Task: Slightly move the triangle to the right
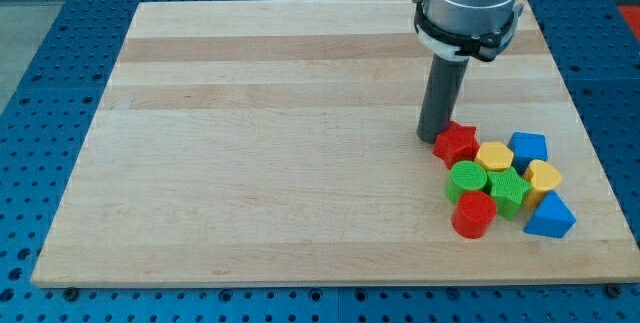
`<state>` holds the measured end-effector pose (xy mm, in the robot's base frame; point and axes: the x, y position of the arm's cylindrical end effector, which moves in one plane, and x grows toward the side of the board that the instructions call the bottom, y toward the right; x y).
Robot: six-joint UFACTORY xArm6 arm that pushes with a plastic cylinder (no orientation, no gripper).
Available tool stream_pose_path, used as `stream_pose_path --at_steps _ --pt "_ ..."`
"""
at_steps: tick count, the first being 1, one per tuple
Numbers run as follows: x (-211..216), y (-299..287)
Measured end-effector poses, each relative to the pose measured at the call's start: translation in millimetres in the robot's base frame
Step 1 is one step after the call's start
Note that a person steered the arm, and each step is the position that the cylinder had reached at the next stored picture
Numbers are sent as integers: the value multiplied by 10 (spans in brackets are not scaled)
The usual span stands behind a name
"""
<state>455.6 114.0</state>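
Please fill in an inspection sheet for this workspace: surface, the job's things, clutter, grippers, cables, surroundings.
Surface: wooden board, lying flat.
Job's things: blue triangle at the cluster's lower right, next to the yellow heart.
Clutter: red star, yellow hexagon, blue block, green cylinder, green star-like block, red cylinder, all packed close together.
Grippers: one in view; my tip is at the red star's left edge, far from the triangle.
Cables: nothing seen.
Surroundings: blue perforated table around the board.

high front view over board
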Motion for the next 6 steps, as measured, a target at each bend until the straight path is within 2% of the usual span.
stream_pose_path --at_steps 2,3,4,6 --pt "0 -150" --pt "6 -603" --pt "272 -777" --pt "1388 -727"
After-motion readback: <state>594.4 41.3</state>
